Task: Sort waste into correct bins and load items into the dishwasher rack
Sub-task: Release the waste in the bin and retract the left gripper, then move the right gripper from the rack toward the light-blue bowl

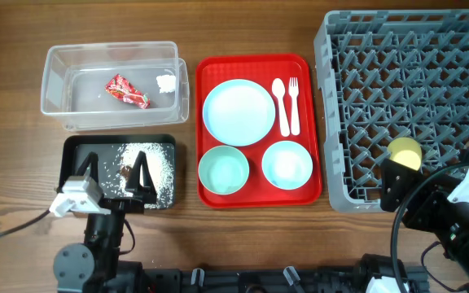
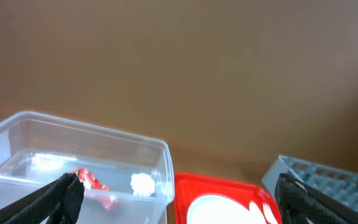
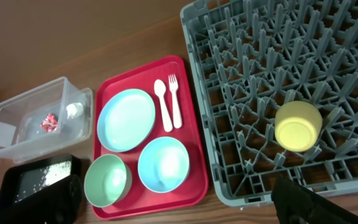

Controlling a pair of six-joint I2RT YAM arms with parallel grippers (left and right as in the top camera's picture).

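Both claws stand released and empty. My left gripper (image 1: 114, 169) hangs over the black tray (image 1: 70, 155) holding the rice (image 1: 157, 167). My right gripper (image 1: 431, 172) sits over the lower left corner of the dishwasher rack (image 1: 332, 122), beside the yellow cup (image 1: 405, 152) already seated there. The small saucer (image 1: 287, 164) lies at the lower right of the red serving tray (image 1: 255, 63), left of the right claw in the overhead frame and just across the rack wall. I judge the right arm nearer to it.

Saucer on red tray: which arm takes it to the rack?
Likely right. The saucer lies on the rack side of the red tray; the open right gripper is at the dishwasher rack. The left gripper is over the black tray, farther off.
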